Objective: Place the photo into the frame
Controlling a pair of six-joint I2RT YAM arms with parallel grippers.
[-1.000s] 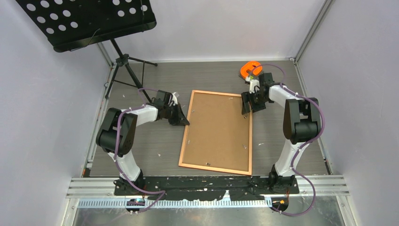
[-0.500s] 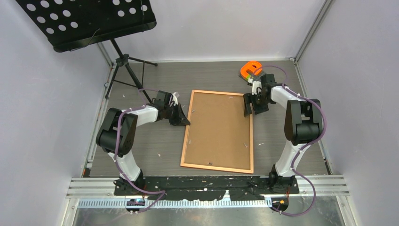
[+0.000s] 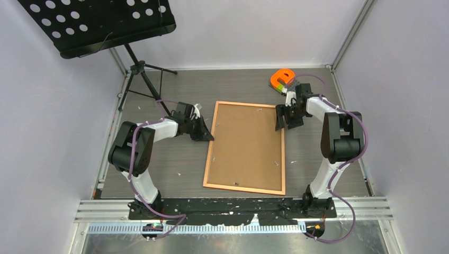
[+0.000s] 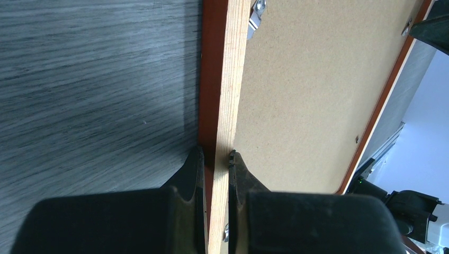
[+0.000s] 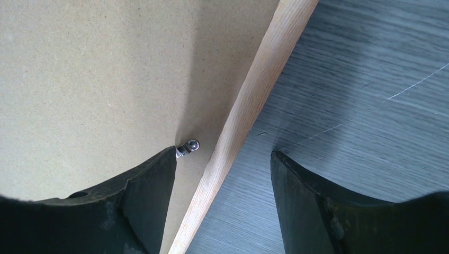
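The frame (image 3: 209, 153) has swung a touch since a second ago, its near end nudged toward my right arm, so it's squaring up. Left pincer (image 4: 214, 159) is clamped on the frame's left rail. Right pincer (image 5: 222, 159) gapes astride the frame's right rail, gripping nothing. Frame lies back-up, backing board (image 3: 246, 145) in it. Photo unseen, probably under the board; can't confirm. No brands, labels or writing readable.

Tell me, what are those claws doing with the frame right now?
Left claw shut on the frame's left border. Right claw open, straddling its right border. Backing board faces up; photo not in sight.
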